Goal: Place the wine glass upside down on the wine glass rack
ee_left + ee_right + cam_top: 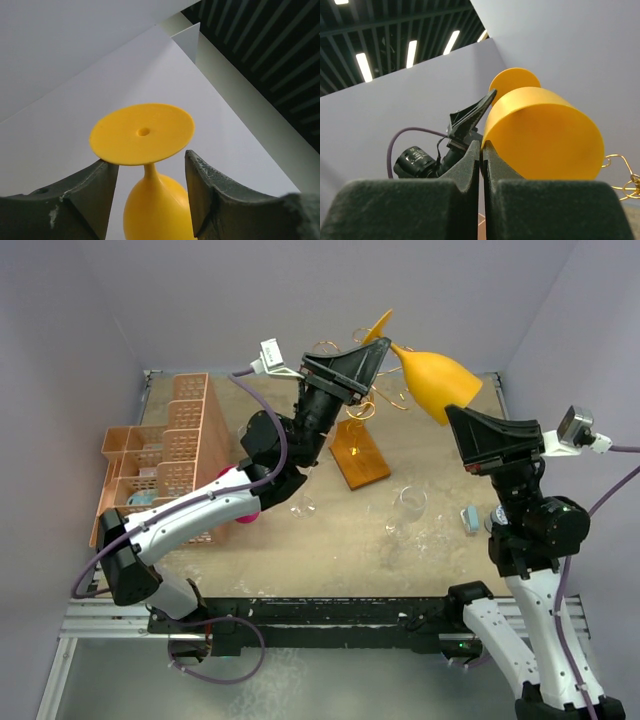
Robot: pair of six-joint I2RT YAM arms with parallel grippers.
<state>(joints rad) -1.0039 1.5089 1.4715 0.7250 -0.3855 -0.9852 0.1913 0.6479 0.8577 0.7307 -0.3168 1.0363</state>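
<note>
- Left wrist view: my left gripper [150, 161] is released, its fingers [95, 192] spread on either side of the stem of the wine glass [142, 132], with the foot just above them. If I close off-centre, I expect one finger to reach the stem first and lever the glass sideways.
- My right gripper [481, 149] is clenched on the thin rim of the bowl. It alone carries the glass, tilted in the air with the foot raised toward the back wall. A pinch on a smooth rim, with most of the glass hanging beyond it, looks weak to me, so the glass could pivot or slip out.
- The glass is not on the wine glass rack [360, 455] yet. From the top view it hangs high over the table, and the gold scrolls show just past the stem. A careless swing could snag the wire or tip the stand on its base.
- Releasing the right grip before the left has truly taken the stem would drop the glass onto the table [330, 540], where a clear glass [408, 505] stands near the rack.
</note>
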